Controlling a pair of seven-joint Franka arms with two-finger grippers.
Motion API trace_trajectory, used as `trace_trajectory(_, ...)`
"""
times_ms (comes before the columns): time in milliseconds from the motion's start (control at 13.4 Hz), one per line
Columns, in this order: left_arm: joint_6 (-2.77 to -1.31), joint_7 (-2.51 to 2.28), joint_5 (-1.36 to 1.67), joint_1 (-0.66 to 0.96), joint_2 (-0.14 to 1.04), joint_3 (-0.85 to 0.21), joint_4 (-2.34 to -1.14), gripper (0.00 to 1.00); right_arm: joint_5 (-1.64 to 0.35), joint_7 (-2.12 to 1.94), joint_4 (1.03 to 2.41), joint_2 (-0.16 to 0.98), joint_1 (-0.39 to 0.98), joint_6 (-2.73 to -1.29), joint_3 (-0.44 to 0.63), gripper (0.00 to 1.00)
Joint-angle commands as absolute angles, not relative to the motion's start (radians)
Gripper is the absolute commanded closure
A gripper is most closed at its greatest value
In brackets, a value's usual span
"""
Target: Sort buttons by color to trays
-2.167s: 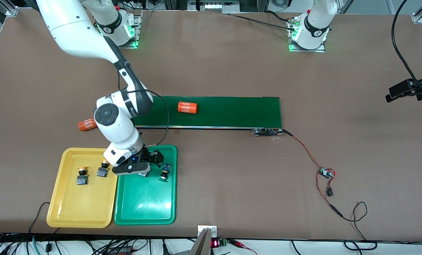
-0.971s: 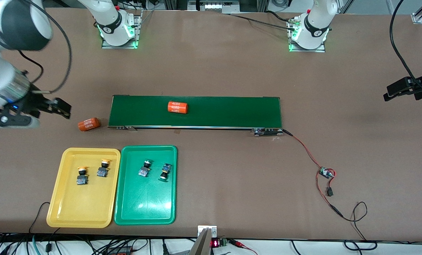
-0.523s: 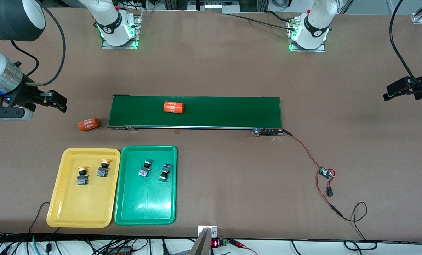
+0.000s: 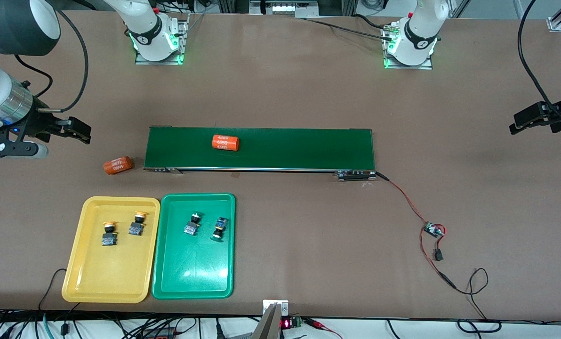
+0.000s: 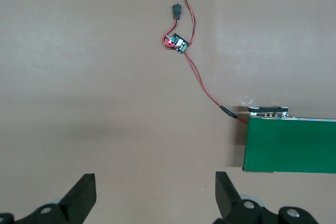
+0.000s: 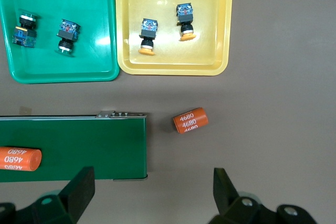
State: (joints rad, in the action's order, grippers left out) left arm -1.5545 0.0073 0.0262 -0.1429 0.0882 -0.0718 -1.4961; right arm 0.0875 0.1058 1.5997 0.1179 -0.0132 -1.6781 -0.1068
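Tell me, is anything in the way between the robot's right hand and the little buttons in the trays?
Nothing visible is. The open right gripper hangs over bare table; two orange-capped push buttons lie in the yellow plastic tray, two green-capped ones in the green plastic tray.

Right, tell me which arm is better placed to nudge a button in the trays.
Right. The right pincer hangs open at the trays' end of the table, the yellow tray and green tray both in its wrist view. The left pincer waits open at the circuit board's end.

Front view: high, facing both bases, whole table. Wrist views: straight down, closer; each shares the belt [image 4: 261, 149] [image 5: 291, 145] [image 6: 73, 148] with it.
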Motion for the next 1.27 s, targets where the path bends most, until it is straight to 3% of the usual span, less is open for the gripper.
trace_trajectory(0,-1.566,0.011,0.032,-0.150,0.072,-0.080,-1.502,0.00,0.077,0.049,1.594,0.109,-0.026,-1.658,-0.114,0.00)
trace_trajectory(1195,-1.560,0.014,0.031,-0.150,0.064,-0.080,-1.503,0.00,0.078,0.046,1.586,0.114,-0.028,-1.646,-0.114,0.00)
